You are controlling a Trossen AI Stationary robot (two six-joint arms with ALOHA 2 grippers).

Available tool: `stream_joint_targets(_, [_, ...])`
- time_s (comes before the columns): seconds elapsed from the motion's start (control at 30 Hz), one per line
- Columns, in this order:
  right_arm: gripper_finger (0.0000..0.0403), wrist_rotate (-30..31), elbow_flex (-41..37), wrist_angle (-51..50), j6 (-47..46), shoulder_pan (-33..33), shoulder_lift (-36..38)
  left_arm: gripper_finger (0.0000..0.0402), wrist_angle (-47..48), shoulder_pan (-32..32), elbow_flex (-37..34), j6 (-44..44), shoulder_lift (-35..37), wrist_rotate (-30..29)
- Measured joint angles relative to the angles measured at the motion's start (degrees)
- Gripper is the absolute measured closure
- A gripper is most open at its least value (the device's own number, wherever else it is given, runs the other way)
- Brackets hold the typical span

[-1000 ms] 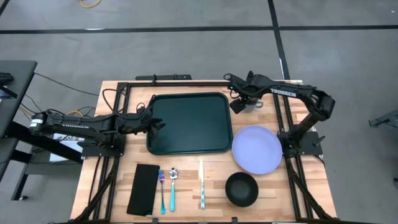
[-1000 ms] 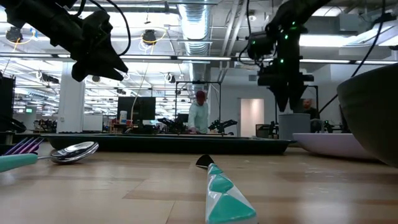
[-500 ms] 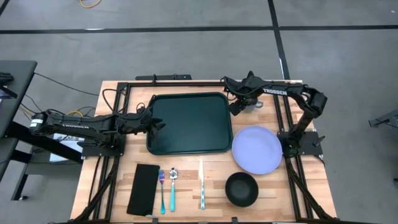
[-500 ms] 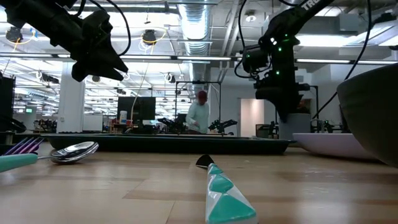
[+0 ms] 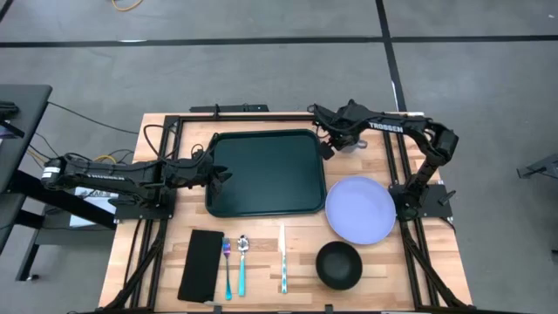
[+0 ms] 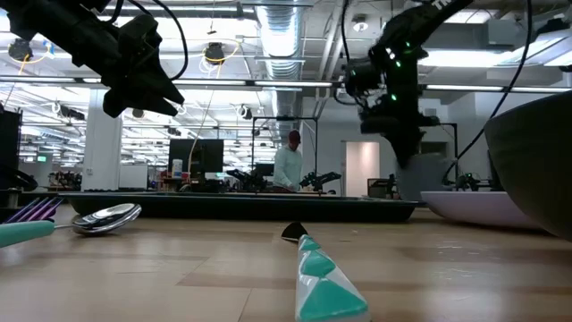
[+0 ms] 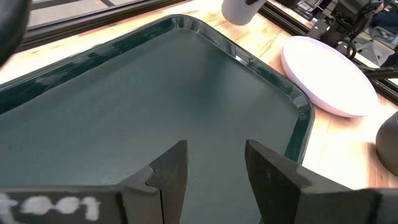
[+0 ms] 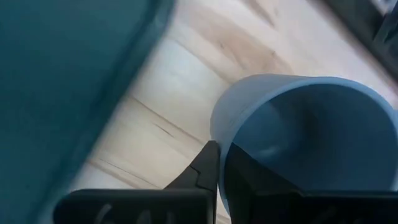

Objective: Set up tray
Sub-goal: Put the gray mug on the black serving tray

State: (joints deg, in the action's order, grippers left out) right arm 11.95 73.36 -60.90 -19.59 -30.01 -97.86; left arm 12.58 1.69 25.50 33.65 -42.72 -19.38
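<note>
Dark green rectangular plastic tray (image 5: 266,172), rounded at the corners with a raised rim, lies flat and bare on the far middle of the light wooden tabletop (image 5: 436,253); its smooth inside shows faint glare.

Left gripper (image 5: 220,174) hovers at the tray's left edge, its jaws spread apart with nothing between them. Right gripper (image 5: 330,144) sits just off the tray's far right corner, jaws pinching the rim of a pale grey-blue cup (image 8: 305,140), one finger inside the wall and one outside.

Right of the tray, a round lavender plate (image 5: 360,210) rests on the tabletop, with a black round bowl (image 5: 338,264) nearer. Along the near edge, from left to right, lie a flat black rectangular napkin (image 5: 201,264), a fork with a teal handle (image 5: 227,270), a spoon with a teal handle (image 5: 242,263) and a knife with a teal patterned handle (image 5: 282,258).

The tabletop, with a black metal frame on top, stands over a grey floor crossed by dark lines. Behind it stretches a large hall with ceiling ducts and lights, where a person (image 6: 287,164) in a light top stands at a bench. White lettering "TROSSEN" (image 5: 384,127) runs along the right arm.
</note>
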Motion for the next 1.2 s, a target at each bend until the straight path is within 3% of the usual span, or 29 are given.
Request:
stream_joint_targets(0.3, [0.04, -1.6, 16.46, -1.52, 4.48, 5.42, -0.1, 0.0253, 0.0, 0.0, 0.0, 0.0, 0.0, -0.42])
stream_joint_targets(0.6, [0.0401, -3.88, 29.4, -6.07, 10.77, 9.05, -11.67, 0.0253, 0.0, 0.0, 0.0, 0.0, -0.02, -0.87])
stream_joint_targets(0.8, [0.0401, -4.96, 32.44, -5.7, 11.59, 8.04, -17.73, 0.0253, 0.0, 0.0, 0.0, 0.0, -0.02, -0.87])
stream_joint_targets(1.2, [0.0402, -10.47, 31.13, -3.62, 9.55, 3.78, -19.69, 0.0253, 0.0, 0.02, 0.0, 0.0, -0.04, -0.81])
